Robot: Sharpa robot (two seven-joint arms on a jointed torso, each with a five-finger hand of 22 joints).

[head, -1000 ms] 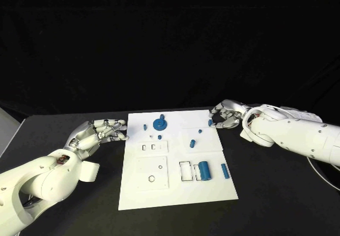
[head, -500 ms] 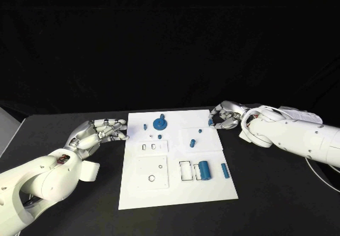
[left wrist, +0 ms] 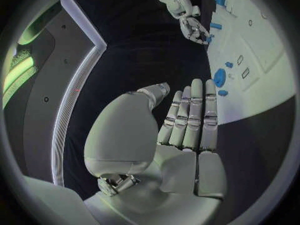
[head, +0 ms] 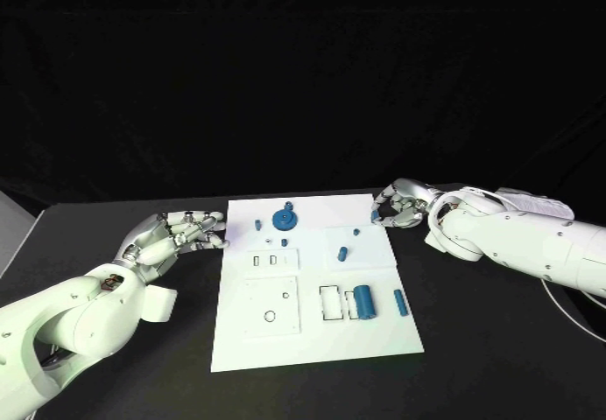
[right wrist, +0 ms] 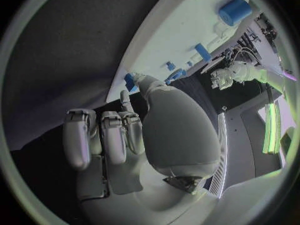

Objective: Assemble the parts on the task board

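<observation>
The white task board (head: 316,341) lies in the middle of the table. On it are a blue round gear-like part (head: 283,218), a blue peg (head: 342,255), a blue cylinder (head: 366,302), a blue bar (head: 400,303) and a few small blue pieces. My right hand (head: 397,210) is at the board's far right corner, fingers curled. Its thumb and one finger pinch a small blue part (right wrist: 129,81), which also shows at the hand's edge (head: 375,215). My left hand (head: 177,236) hovers beside the board's left edge, holding nothing, its fingers (left wrist: 190,115) straight and the thumb apart.
Bare black table lies on both sides of the board and in front of it. Empty rectangular slots (head: 331,304) and a square plate with round holes (head: 271,308) mark the board's near half. A pale wall edge (head: 10,229) stands at the far left.
The right hand has stayed at the far corner of the board with the small blue part. The left hand has stayed almost where it was.
</observation>
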